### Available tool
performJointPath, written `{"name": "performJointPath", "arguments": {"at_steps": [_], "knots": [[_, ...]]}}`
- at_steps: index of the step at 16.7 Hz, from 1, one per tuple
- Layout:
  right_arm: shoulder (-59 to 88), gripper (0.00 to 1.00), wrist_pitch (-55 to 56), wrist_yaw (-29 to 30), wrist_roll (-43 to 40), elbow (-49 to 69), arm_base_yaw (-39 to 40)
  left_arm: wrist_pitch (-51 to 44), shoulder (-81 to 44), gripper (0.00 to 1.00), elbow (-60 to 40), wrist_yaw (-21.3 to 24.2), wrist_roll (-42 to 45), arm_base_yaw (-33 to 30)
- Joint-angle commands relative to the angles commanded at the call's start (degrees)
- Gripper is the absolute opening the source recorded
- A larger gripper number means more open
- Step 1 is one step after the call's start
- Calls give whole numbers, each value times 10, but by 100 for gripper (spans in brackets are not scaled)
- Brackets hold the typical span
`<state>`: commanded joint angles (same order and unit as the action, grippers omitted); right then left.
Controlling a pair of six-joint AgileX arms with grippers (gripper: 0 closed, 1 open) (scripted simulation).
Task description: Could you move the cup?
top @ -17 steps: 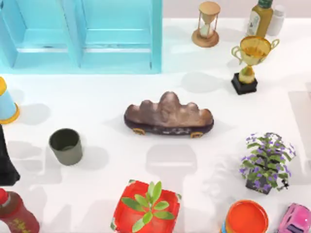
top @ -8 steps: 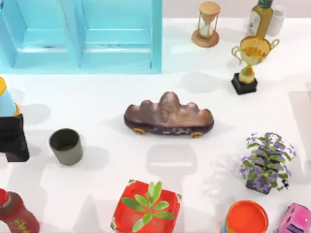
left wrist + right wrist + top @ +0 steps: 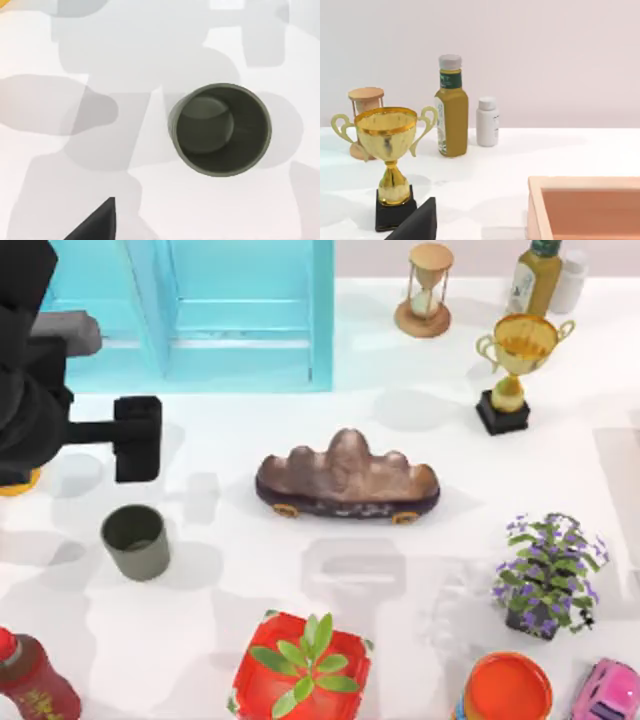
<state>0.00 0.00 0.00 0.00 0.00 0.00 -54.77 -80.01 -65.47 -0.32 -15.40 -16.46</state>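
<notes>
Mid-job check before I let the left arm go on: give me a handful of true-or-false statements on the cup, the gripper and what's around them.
1. The cup stands upright on the table with its opening facing up. True.
2. The left gripper is closed around the cup. False: in the top view it sits apart from the cup, toward the blue cabinet, and the cup is not held.
3. The cup has something inside it. False: the left wrist view looks straight down into the cup and shows a bare dark bottom.
4. The gold trophy stands on the table's right side, far from the cup. True.
5. The rock ornament touches the cup. False: bare table separates them.
</notes>
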Motion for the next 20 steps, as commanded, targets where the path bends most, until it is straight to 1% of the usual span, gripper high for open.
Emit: {"name": "performJointPath", "arguments": {"at_steps": [4,6,8,16,18,20], "knots": [[0,100,0,0,0,0,0,-112,-171,100,-143,1,-33,-35],[0,100,0,0,0,0,0,-149,-222,100,-191,2,-44,-47],[0,100,0,0,0,0,0,-171,-250,100,-219,3,-51,-54],[0,100,0,0,0,0,0,-166,-258,100,-216,3,-51,-53],[0,100,0,0,0,0,0,-132,-266,100,-189,3,-50,-54],[0,100,0,0,0,0,0,-76,-280,100,-151,3,-50,-53]]}}
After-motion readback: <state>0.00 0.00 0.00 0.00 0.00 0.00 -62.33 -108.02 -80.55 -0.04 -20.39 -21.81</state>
